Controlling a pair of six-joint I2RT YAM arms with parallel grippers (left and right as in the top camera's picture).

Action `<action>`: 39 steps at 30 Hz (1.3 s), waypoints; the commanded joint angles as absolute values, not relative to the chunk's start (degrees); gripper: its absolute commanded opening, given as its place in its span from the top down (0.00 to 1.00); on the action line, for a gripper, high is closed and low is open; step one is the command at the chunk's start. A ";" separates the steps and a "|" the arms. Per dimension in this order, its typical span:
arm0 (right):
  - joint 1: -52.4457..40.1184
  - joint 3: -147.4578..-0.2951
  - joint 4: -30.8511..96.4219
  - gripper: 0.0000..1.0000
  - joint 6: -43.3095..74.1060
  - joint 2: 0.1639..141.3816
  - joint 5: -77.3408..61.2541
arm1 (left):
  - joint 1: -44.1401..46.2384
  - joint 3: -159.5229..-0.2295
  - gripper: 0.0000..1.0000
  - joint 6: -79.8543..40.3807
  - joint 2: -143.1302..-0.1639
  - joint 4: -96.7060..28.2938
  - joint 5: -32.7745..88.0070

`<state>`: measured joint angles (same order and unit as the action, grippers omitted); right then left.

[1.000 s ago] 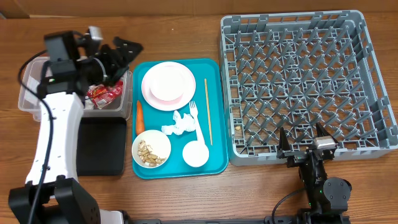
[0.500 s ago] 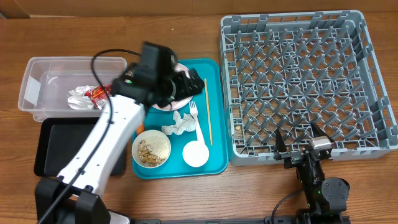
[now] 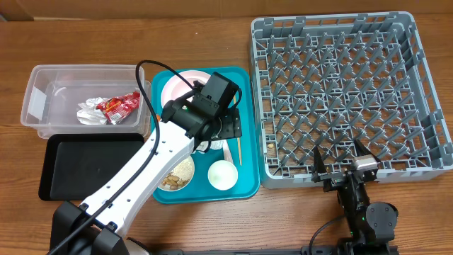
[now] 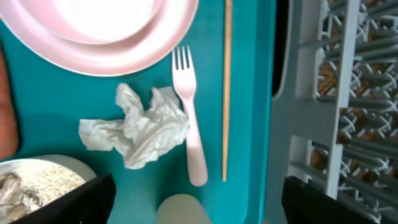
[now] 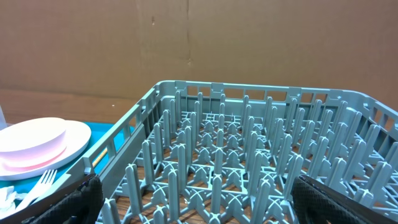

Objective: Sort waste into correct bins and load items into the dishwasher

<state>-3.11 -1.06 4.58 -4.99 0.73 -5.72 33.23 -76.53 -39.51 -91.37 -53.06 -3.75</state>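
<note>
From overhead, the left arm lies across the teal tray (image 3: 244, 185) and hides the crumpled napkin (image 4: 140, 127), most of the white fork (image 4: 189, 112) and all but the upper arc of the pink plate (image 3: 175, 83). The left gripper (image 3: 228, 129) hangs above the tray's middle, jaws released and wide apart. Only their dark tips show, in the bottom corners of its wrist view, and nothing sits between them. That view shows the napkin touching the fork's left side and the chopstick (image 4: 227, 87) lying just right of the fork, parallel to it. The plate is cut off at the top, so the white bowl (image 4: 106, 9) on it is only partly visible. The carrot (image 4: 5, 106) is only an orange strip at the left edge. The rice bowl (image 4: 43, 180) and small cup (image 4: 180, 210) are clipped at the bottom. The clear tub (image 3: 42, 92) holds the red wrapper (image 3: 120, 105) beside a pale crumpled wad (image 3: 88, 112), hard to make out through the plastic. The black tray (image 3: 85, 166) lies just below it, its right end under the arm. The right gripper (image 3: 340, 159) sits at the near edge of the grey dish rack (image 3: 340, 92), jaws spread and holding nothing
</note>
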 commanded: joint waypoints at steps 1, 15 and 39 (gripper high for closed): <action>-3.42 -0.45 4.36 0.00 -5.41 0.16 -5.65 | 33.10 -77.30 0.10 -40.75 -90.74 -53.19 -6.61; -3.42 -0.45 4.36 0.00 -5.41 0.16 -5.65 | 33.12 -70.06 0.20 -40.73 -90.76 -49.45 -12.40; -3.42 -0.45 4.36 0.00 -5.41 0.16 -5.65 | 33.01 -59.99 0.20 -38.50 -92.18 -36.10 -7.88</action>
<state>-3.11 -1.06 4.58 -5.02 0.73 -5.69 33.26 -60.36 -39.86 -91.39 -36.18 -9.56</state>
